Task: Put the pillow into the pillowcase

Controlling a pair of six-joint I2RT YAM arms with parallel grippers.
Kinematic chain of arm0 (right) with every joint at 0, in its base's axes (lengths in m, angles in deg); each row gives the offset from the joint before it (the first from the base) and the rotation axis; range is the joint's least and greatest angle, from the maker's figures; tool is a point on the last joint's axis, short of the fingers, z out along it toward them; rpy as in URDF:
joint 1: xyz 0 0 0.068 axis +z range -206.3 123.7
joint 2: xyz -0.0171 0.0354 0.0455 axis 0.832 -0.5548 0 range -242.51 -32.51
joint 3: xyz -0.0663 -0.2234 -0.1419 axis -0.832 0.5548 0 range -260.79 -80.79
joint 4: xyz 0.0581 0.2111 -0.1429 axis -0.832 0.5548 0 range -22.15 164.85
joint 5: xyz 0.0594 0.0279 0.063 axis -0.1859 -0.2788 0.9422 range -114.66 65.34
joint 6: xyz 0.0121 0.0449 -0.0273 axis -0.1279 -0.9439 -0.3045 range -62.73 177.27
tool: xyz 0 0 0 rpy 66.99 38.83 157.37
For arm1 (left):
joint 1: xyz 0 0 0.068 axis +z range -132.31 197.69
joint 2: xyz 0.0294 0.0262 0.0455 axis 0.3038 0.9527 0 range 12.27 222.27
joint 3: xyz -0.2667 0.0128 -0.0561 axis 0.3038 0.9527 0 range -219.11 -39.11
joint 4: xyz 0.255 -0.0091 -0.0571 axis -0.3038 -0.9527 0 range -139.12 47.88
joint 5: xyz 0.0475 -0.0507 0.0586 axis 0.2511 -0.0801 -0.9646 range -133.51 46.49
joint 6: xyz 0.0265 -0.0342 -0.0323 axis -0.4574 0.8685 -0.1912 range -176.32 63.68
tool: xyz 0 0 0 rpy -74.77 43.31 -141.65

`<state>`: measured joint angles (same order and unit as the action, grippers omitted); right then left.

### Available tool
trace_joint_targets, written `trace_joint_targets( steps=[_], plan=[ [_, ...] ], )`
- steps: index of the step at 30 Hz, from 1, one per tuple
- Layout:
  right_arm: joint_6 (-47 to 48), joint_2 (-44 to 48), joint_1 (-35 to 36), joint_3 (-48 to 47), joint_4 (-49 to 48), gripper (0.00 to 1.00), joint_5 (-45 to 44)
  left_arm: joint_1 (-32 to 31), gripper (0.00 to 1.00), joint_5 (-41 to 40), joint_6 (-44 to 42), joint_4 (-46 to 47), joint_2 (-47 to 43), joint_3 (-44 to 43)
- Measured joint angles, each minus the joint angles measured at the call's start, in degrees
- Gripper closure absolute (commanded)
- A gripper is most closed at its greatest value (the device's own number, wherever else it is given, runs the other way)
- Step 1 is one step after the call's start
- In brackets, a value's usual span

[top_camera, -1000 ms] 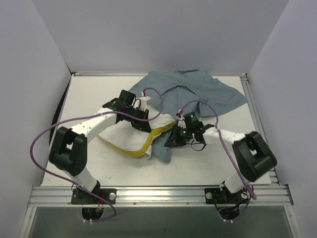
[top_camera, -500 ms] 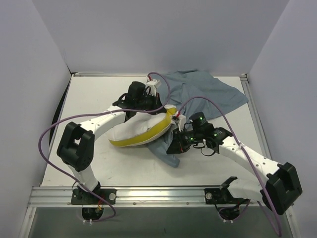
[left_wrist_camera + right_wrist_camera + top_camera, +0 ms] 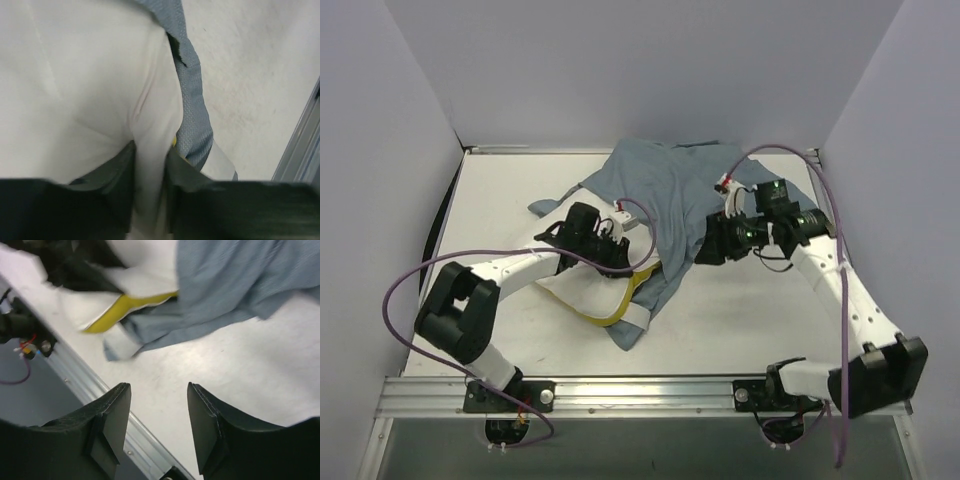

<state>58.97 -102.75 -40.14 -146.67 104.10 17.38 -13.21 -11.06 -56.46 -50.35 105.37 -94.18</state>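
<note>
Left hand (image 3: 150, 170) pinched the puffy white pillow (image 3: 80, 85), needing a two-o'clock push into the grey-blue fabric pillowcase (image 3: 665, 190); my right hand (image 3: 159, 410) gaped empty.

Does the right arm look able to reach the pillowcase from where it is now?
Probably yes. The right pincer is open and empty, and the pillowcase lies just ahead of it with only bare table between. The left pincer, shut on the pillow, is off to the other side.

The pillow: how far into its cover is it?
Partly done: the pillowcase lies over the far part of the pillow. In hand: the left gripper pinches the pillow. Left: its near end with the yellow band is exposed, and the right gripper is open, empty.
</note>
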Motion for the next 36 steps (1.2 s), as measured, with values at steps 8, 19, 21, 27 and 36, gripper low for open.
trace_joint_targets(
  steps=[8,19,21,27,36],
  plan=[
    [0.8,-26.8,7.2,-20.7,-0.8,0.42,-17.3,4.8,0.33,1.9,-2.0,-11.4,-11.8,-3.1],
    [9.1,-46.9,21.2,-40.5,-1.3,0.46,-34.5,26.3,0.25,-2.7,2.3,-23.8,-14.4,-2.5],
    [10.8,-49.2,21.5,-41.2,-1.1,0.52,-36.5,26.1,0.25,-2.9,3.1,-25.2,-14.1,-1.1],
    [14.3,-55.6,21.8,-42.4,-0.2,0.93,-42.9,25.8,0.28,-3.5,4.7,-24.2,-10.0,0.0],
    [14.7,-52.8,22.7,-43.4,2.6,1.0,-33.5,25.9,0.59,-3.1,6.0,-19.9,-4.8,-0.3]
  ],
)
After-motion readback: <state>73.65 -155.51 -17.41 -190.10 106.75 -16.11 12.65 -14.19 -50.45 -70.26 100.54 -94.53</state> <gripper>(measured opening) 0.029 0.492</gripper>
